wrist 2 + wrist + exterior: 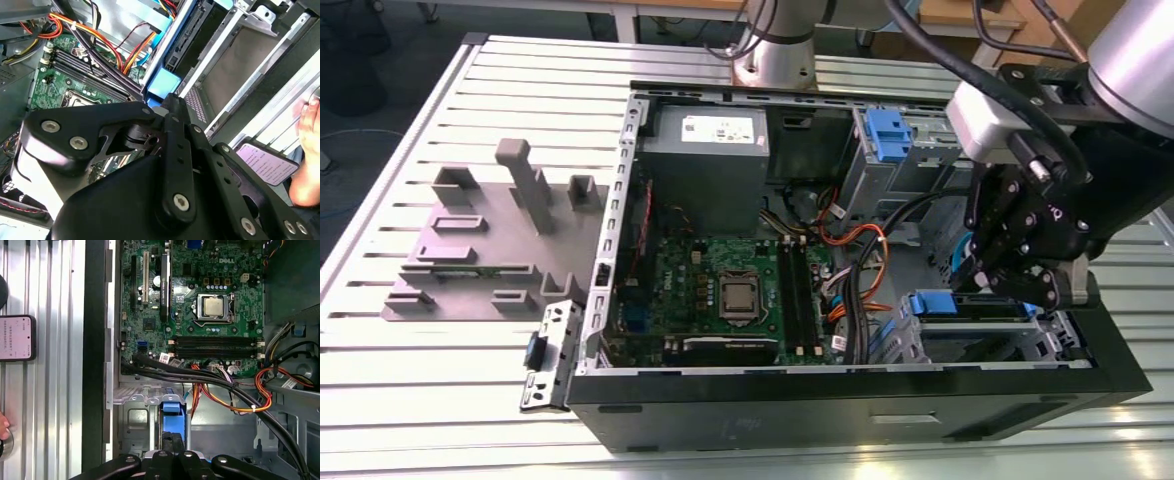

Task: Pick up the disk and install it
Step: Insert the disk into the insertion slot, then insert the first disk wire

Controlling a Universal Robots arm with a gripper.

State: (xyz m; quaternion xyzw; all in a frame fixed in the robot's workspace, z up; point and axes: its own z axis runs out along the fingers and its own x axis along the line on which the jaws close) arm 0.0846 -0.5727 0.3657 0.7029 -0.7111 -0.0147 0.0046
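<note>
Blue plastic marks the disk (pixel 933 303), seated edge-on in the drive cage (pixel 987 335) of the open computer case (pixel 854 400) in the exterior view, with the gripper (pixel 1027 285) just above that cage. In the first wrist view the gripper (pixel 172 452) sits pressed together on the disk's (pixel 171 407) blue carrier (handle end toward the motherboard (pixel 200 305)); the second wrist view shows the gripper (pixel 170 107) touching that blue handle (pixel 164 84) beside the cage.

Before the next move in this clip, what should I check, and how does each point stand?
1. Disk out of the grey holder: ok, its slots hold no disk.
2. Disk in line with the drive bay: ok, its blue carrier lies inside the metal frame.
3. Tool over the disk: ok, it sits right at the carrier.
4. Disk fully seated: cannot tell.
5. Cables off the carrier: ok, they pass beside the handle end, not over it.
6. Workspace free of people: not ok, a hand rests on the table by a phone, just outside the case.
</note>
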